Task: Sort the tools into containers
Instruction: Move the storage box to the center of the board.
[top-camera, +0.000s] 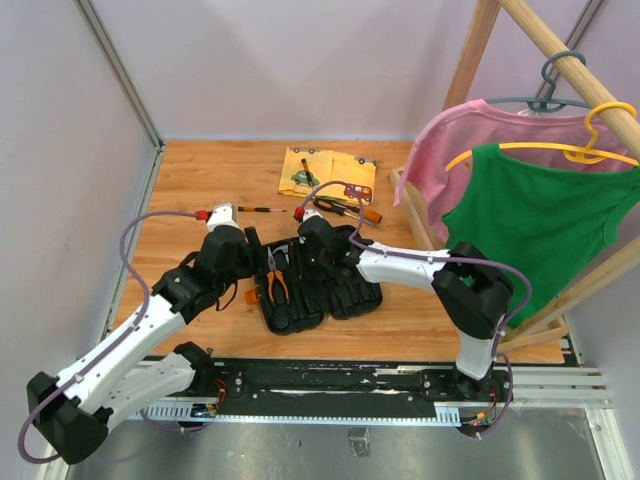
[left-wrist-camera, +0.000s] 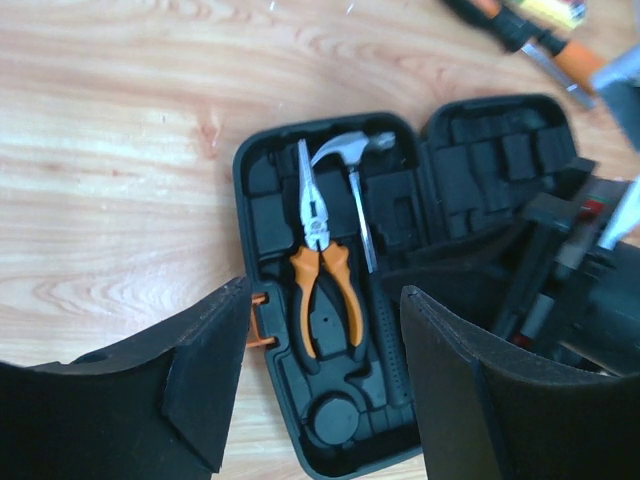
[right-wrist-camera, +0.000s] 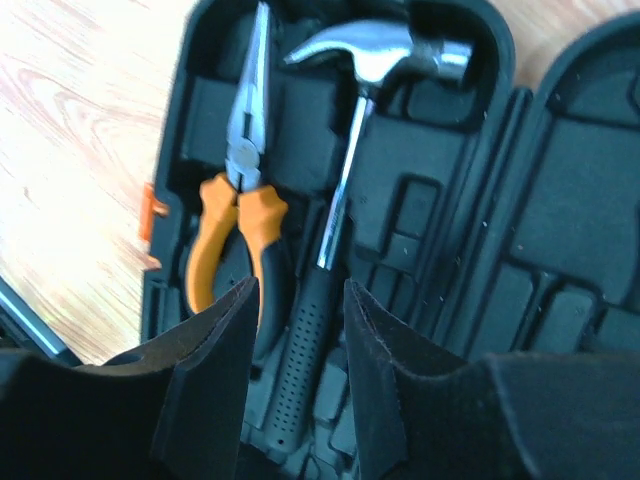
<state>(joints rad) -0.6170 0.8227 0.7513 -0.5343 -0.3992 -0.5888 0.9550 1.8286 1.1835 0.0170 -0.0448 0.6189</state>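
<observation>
Steel hammer (right-wrist-camera: 338, 205) is lying slotted in the case (right-wrist-camera: 470, 200); my right pincer (right-wrist-camera: 300, 292) is hanging spread astride its handle, pinching nothing. Next, I judge: lowering my left pincer onto the case's left side.

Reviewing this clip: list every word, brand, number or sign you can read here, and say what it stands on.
None can be read.
On the cloth: printed pictures only; any lettering is too small to read.
On the case: no lettering shows.
On the pliers and the hammer: no brand or number visible.
</observation>
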